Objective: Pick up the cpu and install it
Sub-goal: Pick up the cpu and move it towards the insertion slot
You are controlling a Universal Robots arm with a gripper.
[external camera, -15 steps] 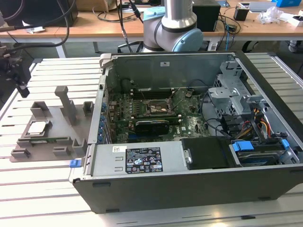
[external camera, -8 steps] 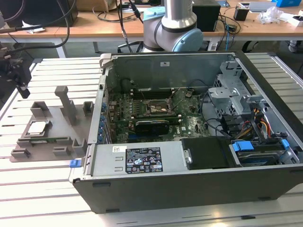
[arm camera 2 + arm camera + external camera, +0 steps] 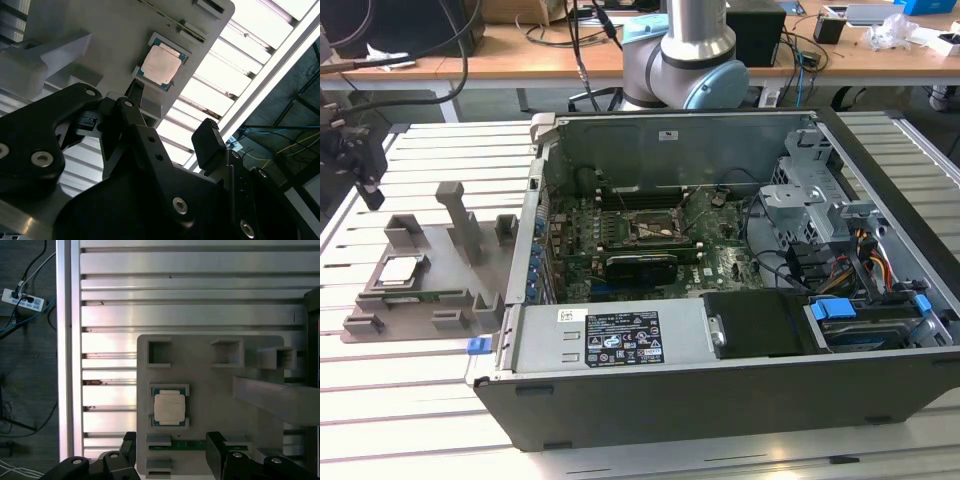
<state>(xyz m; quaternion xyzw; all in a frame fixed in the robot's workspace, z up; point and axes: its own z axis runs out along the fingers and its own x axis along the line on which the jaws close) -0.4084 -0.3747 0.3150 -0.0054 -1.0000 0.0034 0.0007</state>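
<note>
Jaws wide and empty hang near the cpu (image 3: 169,407) in its grey tray (image 3: 210,400); partly cut off, they seem clear of it.

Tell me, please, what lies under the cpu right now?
The cpu rests in a square pocket of the grey tray, which lies on the slatted metal table. The pocket's floor and the chip's underside are hidden by the chip itself.

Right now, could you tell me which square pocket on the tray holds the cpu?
The one nearest the gripper holds the cpu; two hollow blocks beyond sit empty.
</note>
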